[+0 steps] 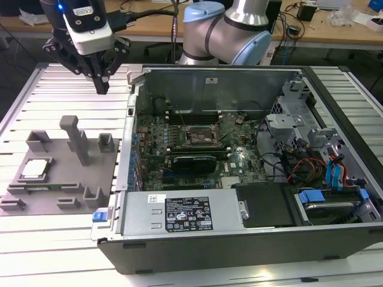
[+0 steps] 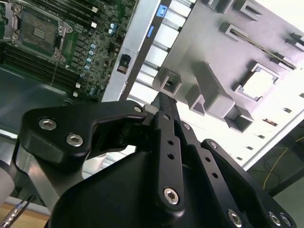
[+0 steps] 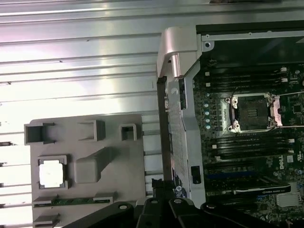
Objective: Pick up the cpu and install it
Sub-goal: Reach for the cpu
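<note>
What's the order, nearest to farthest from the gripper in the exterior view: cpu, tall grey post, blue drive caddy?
1. tall grey post, just below the gripper.
2. cpu, toward the exterior view's left.
3. blue drive caddy, in the case, exterior view's right.

We see a silvery-white cpu [image 1: 36,168] and a plain grey tray [image 1: 66,174]. Motherboard [image 1: 239,156] is green, the counter [image 1: 66,95] silver with ribbed stripes, end effector [image 1: 102,88] black.
</note>
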Robot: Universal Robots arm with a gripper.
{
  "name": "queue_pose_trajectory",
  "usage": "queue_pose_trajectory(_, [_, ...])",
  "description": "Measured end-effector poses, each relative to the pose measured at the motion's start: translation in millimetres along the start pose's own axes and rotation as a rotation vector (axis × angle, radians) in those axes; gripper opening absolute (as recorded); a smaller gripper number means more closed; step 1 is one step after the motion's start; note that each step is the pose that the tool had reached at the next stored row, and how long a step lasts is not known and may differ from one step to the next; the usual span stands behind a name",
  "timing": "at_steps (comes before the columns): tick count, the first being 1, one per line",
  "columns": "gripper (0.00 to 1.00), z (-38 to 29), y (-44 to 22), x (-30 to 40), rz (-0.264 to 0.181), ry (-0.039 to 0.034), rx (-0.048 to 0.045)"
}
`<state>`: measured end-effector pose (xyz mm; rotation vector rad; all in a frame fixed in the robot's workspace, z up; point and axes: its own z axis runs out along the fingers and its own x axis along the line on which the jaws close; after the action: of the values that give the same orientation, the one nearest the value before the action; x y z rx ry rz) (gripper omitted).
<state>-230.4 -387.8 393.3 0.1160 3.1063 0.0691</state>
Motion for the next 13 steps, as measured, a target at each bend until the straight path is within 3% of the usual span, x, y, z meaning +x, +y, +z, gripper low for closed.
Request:
queue_pose_trajectory(8, [0.11, -0.3, 0.6, 11.0, 0.000, -0.0009, -0.0001])
queue_pose_trajectory(13, [0.11, 1.4, 0.0, 21.8, 0.000, -0.0036, -0.0004])
